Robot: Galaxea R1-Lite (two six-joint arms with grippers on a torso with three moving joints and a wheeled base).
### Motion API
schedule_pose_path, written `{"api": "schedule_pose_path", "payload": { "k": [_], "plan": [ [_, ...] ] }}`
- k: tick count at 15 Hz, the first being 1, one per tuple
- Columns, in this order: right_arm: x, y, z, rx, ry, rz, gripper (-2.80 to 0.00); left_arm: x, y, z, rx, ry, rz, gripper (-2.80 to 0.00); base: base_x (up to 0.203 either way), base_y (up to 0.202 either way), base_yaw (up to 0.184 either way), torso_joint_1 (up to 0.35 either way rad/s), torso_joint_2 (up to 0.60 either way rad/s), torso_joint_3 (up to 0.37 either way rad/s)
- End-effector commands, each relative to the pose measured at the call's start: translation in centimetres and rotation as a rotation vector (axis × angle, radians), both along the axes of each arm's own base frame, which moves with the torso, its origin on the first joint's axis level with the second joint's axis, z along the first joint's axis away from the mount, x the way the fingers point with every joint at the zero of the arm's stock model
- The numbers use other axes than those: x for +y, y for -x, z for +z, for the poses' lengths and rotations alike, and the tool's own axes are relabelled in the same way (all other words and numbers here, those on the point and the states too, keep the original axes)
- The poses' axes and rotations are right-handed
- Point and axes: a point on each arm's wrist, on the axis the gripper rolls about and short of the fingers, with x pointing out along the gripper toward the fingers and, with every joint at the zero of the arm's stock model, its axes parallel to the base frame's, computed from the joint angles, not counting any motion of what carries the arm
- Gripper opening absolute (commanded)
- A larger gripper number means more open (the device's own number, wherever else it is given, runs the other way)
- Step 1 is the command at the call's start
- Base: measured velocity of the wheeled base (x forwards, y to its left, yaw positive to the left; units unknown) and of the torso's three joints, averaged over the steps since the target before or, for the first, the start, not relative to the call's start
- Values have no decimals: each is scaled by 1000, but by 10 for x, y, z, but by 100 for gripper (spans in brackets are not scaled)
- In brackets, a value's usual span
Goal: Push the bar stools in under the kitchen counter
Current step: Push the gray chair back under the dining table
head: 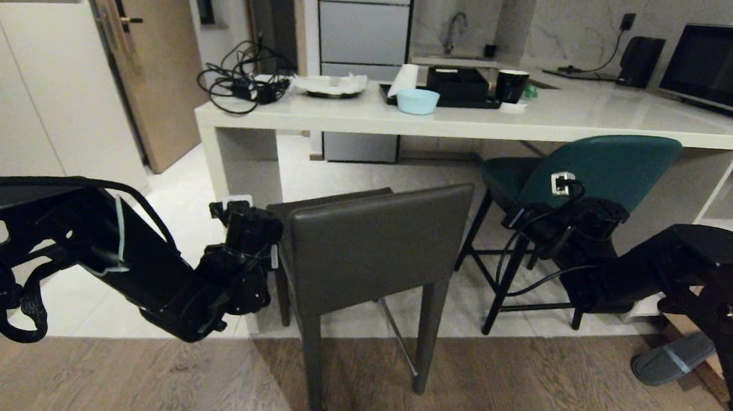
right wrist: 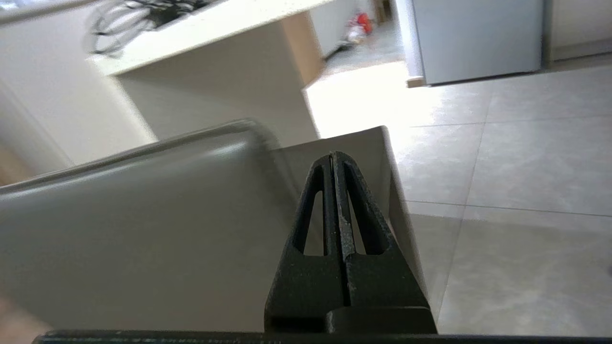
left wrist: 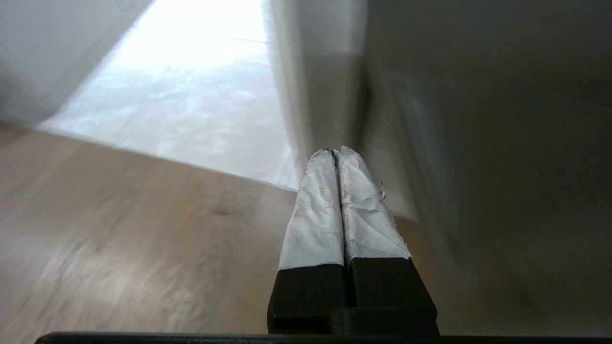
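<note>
The left tool [left wrist: 337, 155], its taped fingers [left wrist: 315, 210] pressed together and holding nothing, sits just beside the left edge of the grey-brown stool [head: 373, 245], near the backrest. That stool stands out from the bench [head: 540, 118], its seat not yet under the slab. The right tool [right wrist: 333, 157], fingers together and empty, points toward the grey-brown stool's backrest. In the head view the right arm's wrist lies in front of the teal stool [head: 601, 167], which is partly under the bench.
</note>
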Motion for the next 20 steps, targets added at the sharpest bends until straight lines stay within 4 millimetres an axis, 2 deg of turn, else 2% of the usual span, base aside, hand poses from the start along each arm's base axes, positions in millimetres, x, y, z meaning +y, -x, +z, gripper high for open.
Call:
{"api": "schedule_pose_path", "payload": {
  "k": [1,5,7,9,11,13,15,20],
  "plan": [
    [6,-17,-18,79,36,-52,-280,-2,11,2,0,9,-11,-280,0,0,0,0,0,0],
    [31,-38,-21,67,121,-110,-280,-17,19,-5,10,29,-44,-280,0,0,0,0,0,0],
    [59,-42,-22,67,132,-71,-280,-20,12,-10,11,28,-43,-280,0,0,0,0,0,0],
    [72,-46,-31,95,159,-49,-280,-22,4,-14,8,25,-34,-280,0,0,0,0,0,0],
    [80,-44,-37,108,166,-31,-280,-25,-4,-18,10,15,-31,-280,0,0,0,0,0,0],
    [95,-41,-36,102,169,-5,-280,-20,-14,-21,15,-6,-18,-280,0,0,0,0,0,0],
    [101,-38,-36,104,172,8,-280,-14,-25,-18,3,-13,-4,-280,0,0,0,0,0,0],
    [112,-13,-36,98,174,51,-280,-2,-55,-13,-29,-68,17,-280,0,0,0,0,0,0]
  ]
}}
